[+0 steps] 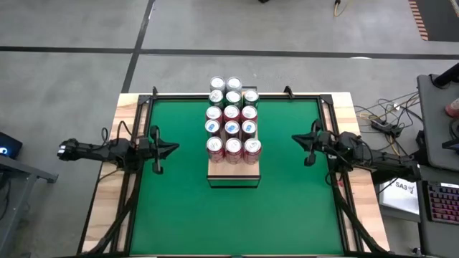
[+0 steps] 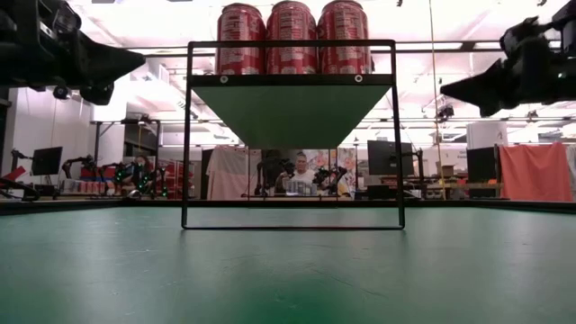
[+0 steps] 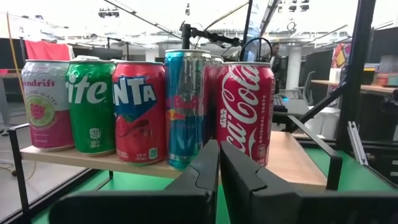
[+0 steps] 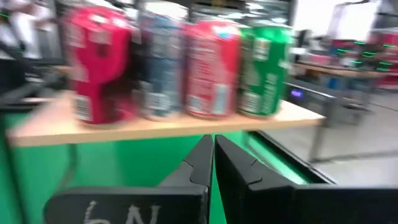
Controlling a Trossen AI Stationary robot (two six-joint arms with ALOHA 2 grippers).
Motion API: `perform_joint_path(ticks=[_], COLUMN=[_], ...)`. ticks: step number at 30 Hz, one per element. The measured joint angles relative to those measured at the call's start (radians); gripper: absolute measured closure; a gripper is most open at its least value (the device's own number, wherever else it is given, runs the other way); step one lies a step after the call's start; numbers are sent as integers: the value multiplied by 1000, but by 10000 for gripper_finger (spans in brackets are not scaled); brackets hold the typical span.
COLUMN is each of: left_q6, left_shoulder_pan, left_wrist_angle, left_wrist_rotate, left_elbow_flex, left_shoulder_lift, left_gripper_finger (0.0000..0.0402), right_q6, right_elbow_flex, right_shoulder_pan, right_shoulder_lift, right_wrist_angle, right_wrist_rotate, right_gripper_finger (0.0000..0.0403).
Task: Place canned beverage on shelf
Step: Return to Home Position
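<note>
The shelf [image 1: 233, 173], a pale wooden board on a low dark frame, stands in the middle of the green table. Several cans [image 1: 232, 118] stand upright on their bases on it, in rows that fill all but its near end. In the left wrist view a red cola can [image 3: 245, 112] is nearest. My left gripper [image 1: 174, 148] hovers left of the shelf, level, shut and holding nothing. My right gripper [image 1: 295, 137] hovers right of the shelf, also shut and holding nothing. In each wrist view, the left gripper [image 3: 219, 147] and the right gripper [image 4: 212, 140] point at the cans' sides.
A pale wooden rim [image 1: 107, 179] borders the green surface. Bare green table lies on both sides of the shelf and in front of it [image 1: 229, 222]. Cables [image 1: 384, 125] and a keyboard [image 1: 439, 204] lie beyond the right rim.
</note>
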Motion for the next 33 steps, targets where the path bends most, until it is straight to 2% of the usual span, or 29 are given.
perform_joint_path(ticks=[4,33], left_q6=[-1,-3], left_shoulder_pan=[0,0], left_wrist_angle=[-1,-2], left_wrist_rotate=[0,-1], left_elbow_flex=[0,0], left_shoulder_lift=[0,1], left_gripper_finger=[402,402], right_q6=[-23,-23], right_elbow_flex=[0,-1], right_shoulder_pan=[0,0], right_shoulder_lift=[0,0], right_wrist_angle=[-8,-8], right_wrist_rotate=[86,85], right_gripper_finger=[394,394])
